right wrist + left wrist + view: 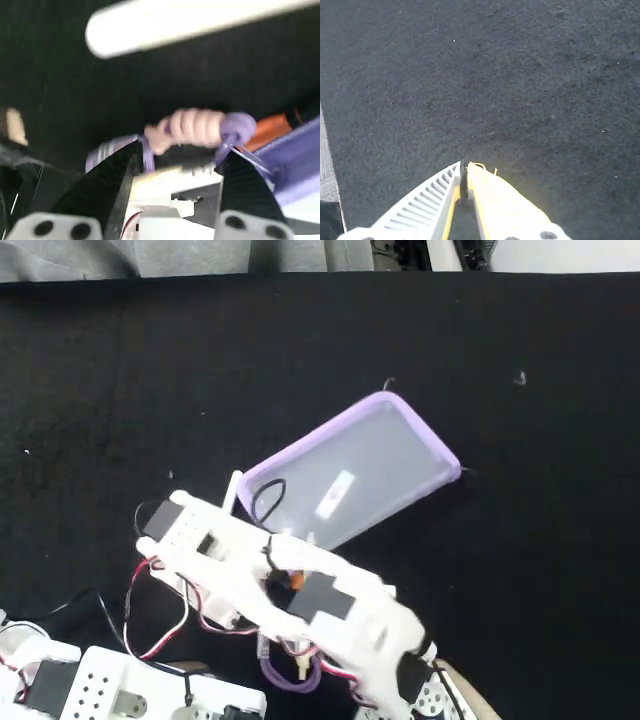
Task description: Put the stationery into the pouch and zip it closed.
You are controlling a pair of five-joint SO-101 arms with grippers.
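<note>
Pouch (370,465) lies slantwise on the black table (520,570), its long axis running from a near end beside the arms to a far corner away from them. At that near end hangs the right claw (182,150), jaws apart and clamped on nothing. A coiled pink-and-purple piece (200,125) sits just off their tips, with a white pen (200,20) lying crosswise beyond it — so this arm looks the nearer for loading. The left claw (465,167), fingers together and empty, faces bare table.
</note>
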